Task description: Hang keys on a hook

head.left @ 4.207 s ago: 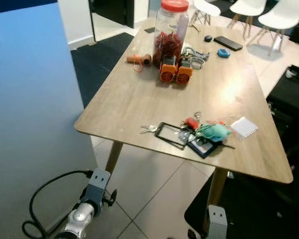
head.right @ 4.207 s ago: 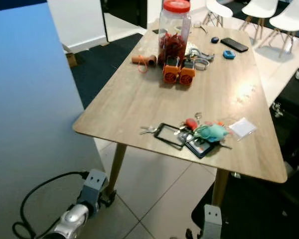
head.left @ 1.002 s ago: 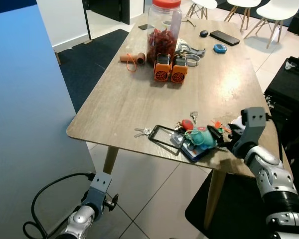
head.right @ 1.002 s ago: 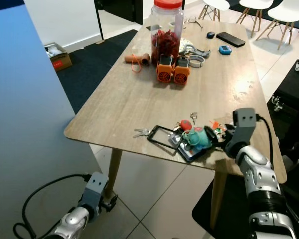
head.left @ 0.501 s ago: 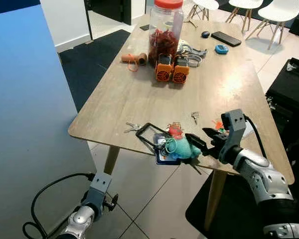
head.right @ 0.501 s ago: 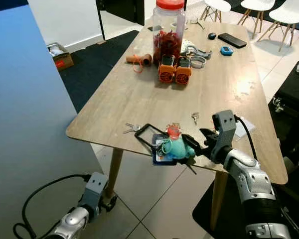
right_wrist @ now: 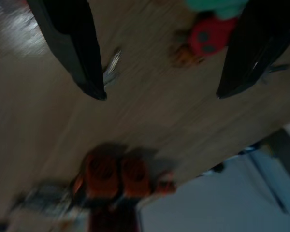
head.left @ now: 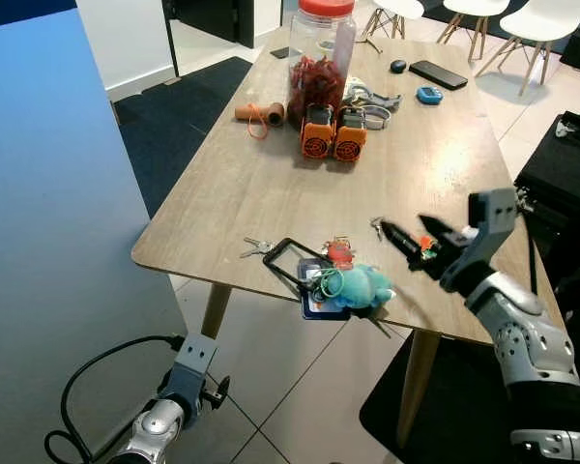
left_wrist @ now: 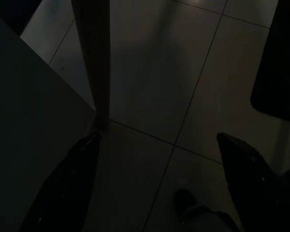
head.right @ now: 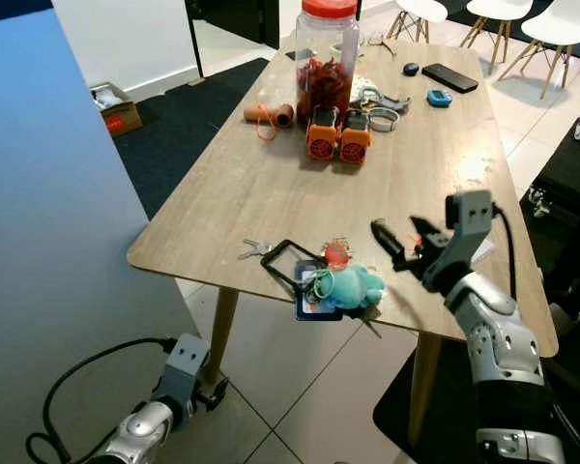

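Right end effector (head.left: 406, 242) agape above keys (head.left: 343, 280)

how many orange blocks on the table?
2: orange blocks side by side at the table's far end, in front of the red-lidded jar, left one, right one. More could hide behind the jar.

On the table (head.left: 251, 184), the bunch of keys (head.left: 340, 280) lies at the near edge, with a small loose key (head.left: 255, 247) just to its left and a single key (head.left: 376, 226) behind it to the right. The right gripper (head.left: 414, 239) hovers above the table, right of the bunch and apart from it. At the far end stands a jar (head.left: 319, 60), with two small fans (head.left: 331, 140) just before it and a phone (head.left: 441, 74) further back on the right. The left arm (head.left: 164, 416) hangs below, beside the table leg (head.left: 209, 314).
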Available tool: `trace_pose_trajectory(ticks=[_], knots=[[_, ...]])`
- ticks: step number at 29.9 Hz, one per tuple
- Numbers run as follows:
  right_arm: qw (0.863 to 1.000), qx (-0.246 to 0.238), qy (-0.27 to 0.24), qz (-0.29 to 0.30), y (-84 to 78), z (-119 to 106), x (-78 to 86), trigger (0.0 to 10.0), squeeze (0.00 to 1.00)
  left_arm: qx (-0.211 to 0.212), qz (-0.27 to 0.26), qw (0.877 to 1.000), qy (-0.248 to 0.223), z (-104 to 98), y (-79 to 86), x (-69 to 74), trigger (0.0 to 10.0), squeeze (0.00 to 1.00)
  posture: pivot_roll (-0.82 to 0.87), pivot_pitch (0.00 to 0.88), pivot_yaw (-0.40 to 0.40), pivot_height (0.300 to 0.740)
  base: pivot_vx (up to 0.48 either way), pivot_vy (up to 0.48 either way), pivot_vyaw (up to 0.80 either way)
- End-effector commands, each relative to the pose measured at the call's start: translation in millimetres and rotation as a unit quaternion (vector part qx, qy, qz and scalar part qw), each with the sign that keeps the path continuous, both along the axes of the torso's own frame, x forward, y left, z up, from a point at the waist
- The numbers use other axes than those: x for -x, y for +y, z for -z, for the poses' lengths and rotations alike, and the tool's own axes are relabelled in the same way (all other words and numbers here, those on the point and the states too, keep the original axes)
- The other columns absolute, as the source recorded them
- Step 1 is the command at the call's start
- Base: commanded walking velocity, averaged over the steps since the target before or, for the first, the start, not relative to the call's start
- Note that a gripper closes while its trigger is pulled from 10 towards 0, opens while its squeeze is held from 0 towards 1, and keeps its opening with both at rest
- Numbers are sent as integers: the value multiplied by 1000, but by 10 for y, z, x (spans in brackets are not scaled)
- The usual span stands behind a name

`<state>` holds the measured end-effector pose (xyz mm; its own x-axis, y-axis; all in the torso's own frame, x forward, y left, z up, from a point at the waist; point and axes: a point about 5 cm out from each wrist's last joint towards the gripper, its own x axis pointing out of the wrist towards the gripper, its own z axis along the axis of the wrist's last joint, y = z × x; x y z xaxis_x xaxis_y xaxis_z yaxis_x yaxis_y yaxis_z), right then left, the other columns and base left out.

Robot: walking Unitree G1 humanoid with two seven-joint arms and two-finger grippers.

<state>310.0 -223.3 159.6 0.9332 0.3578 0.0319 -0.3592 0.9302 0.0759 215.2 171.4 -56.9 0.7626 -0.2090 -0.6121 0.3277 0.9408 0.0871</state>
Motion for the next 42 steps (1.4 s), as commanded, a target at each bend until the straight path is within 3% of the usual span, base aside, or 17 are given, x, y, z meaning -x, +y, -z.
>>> trace_pose_trajectory(ticks=[1,5,7,13,28,29,30,36,37,38,39,42], knots=[[999,48,-2,-20,41,54,28,10000,0,-3,1,1000,4,17,30,34,10000,0,63,44,-17,740,0,0,0],[991,74,-2,-110,137,53,146,10000,0,-2,-1,1000,3,16,29,34,10000,0,69,42,-22,740,0,0,0],[991,74,-2,-110,137,53,146,10000,0,-2,-1,1000,3,16,29,34,10000,0,69,42,-22,740,0,0,0],[968,207,-43,-134,64,71,242,10000,0,-3,-1,1000,5,22,38,45,10000,0,60,38,-21,740,0,0,0],[970,213,-26,-116,18,287,263,10000,0,-1,2,1000,2,19,11,42,10000,0,61,47,-20,740,0,0,0],[973,197,-33,-118,54,298,270,10000,745,-2,2,1000,2,20,10,42,10000,0,63,49,-21,740,0,0,0],[976,177,-39,-124,98,302,279,10000,1000,-3,2,1000,2,21,11,45,10000,0,66,52,-22,740,0,0,0],[977,154,-55,-138,207,320,298,10000,1000,-6,0,1000,2,25,25,54,10000,0,68,53,-21,740,0,0,0],[976,153,-56,-147,242,336,305,10000,137,-6,0,1000,2,26,30,57,10000,0,67,53,-21,740,0,0,0],[976,153,-56,-147,242,336,305,10000,137,-6,0,1000,2,26,30,57,10000,0,67,53,-21,740,0,0,0],[974,152,-54,-160,307,375,313,10000,0,-7,-1,1000,3,27,36,59,10000,0,66,53,-21,740,0,0,0],[972,152,-49,-170,375,430,319,10000,0,-7,0,1000,2,26,35,57,10000,0,67,53,-22,740,0,0,0]])
